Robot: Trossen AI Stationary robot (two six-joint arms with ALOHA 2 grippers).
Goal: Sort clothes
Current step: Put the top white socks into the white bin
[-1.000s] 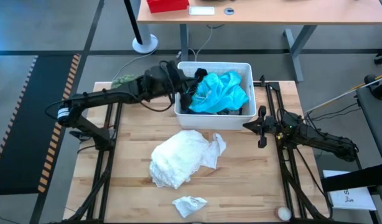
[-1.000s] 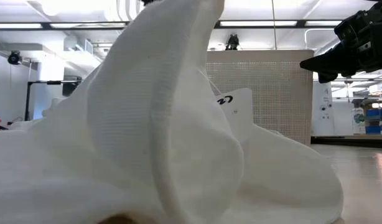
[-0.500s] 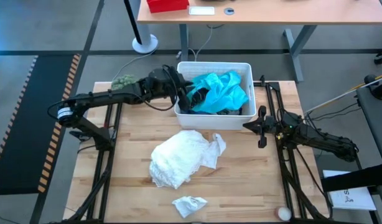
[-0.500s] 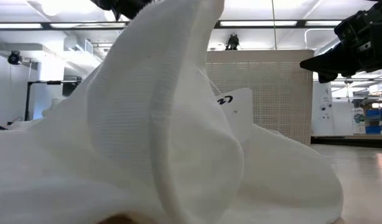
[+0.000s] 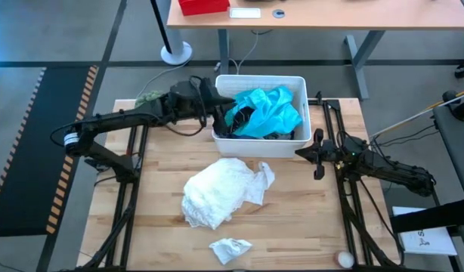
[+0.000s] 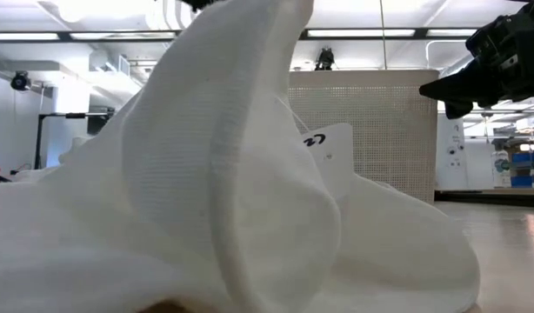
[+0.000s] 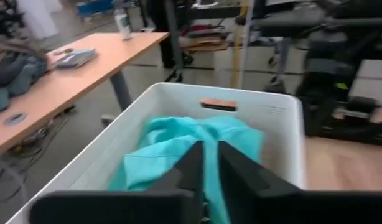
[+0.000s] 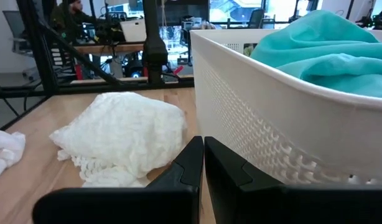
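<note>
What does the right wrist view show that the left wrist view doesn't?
Only the right wrist view shows the white garment heaped on the wooden table beside the bin, plus the bin's perforated outer wall. Only the left wrist view looks down into the bin and shows a long desk behind it. Both show the white plastic bin with the turquoise garment inside.

Both arms are dark and slender, built of jointed segments with black cables looped alongside; the left arm [image 5: 126,119] carries a white marking near its base.
</note>
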